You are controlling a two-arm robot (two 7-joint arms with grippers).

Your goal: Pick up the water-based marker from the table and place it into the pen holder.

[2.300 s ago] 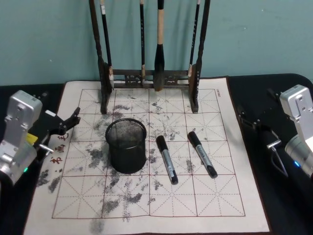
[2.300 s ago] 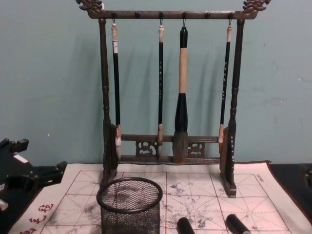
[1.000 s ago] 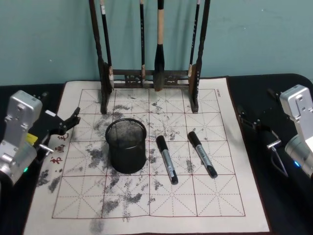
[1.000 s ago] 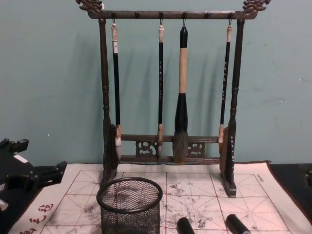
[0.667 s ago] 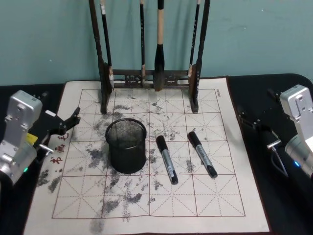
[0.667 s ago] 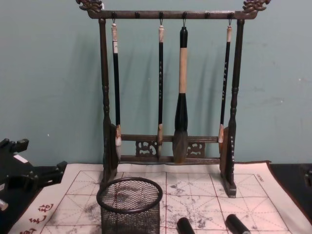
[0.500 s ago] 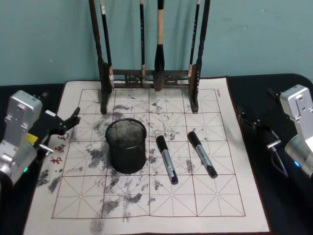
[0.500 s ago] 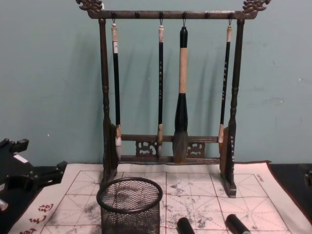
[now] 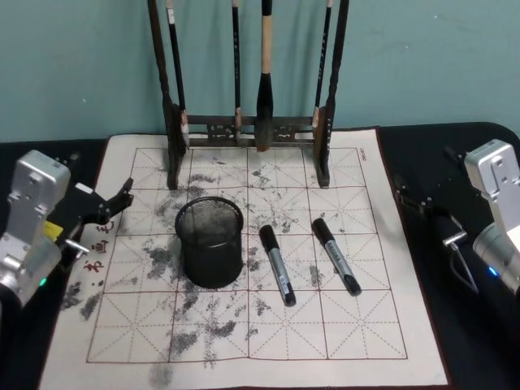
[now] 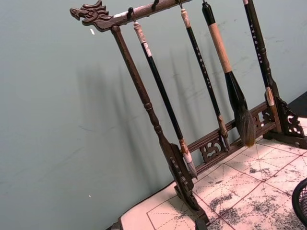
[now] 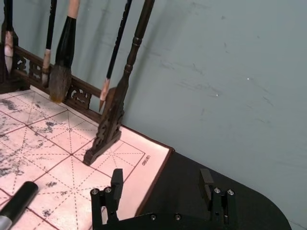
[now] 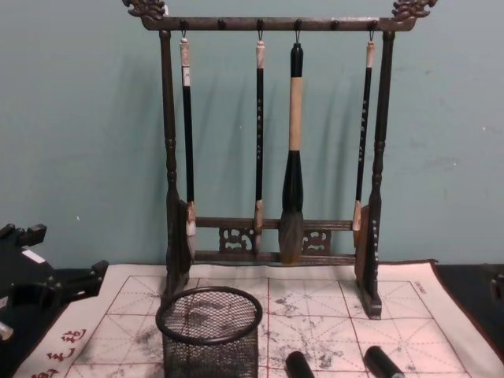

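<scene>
Since the marker (image 9: 276, 264) nearest the pen holder (image 9: 210, 262) is lying ungrasped, pickup's pending: left gripper (image 9: 104, 216) & right gripper (image 11: 161, 184) are hovering open, w/ one needing to reach in.

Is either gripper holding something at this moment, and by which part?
Nothing is held. The left gripper and right gripper stand open and empty; both black markers lie on the ink-stained grid mat.

Clad in boxy silver housings (image 9: 36, 183) behind both hands. Fitted with matte black fingers (image 11: 116, 178), silver screws (image 11: 217, 190) at their bases on the right gripper (image 11: 161, 181). Marked with a yellow label (image 9: 51, 230) behind the left gripper (image 9: 101, 185).
</scene>
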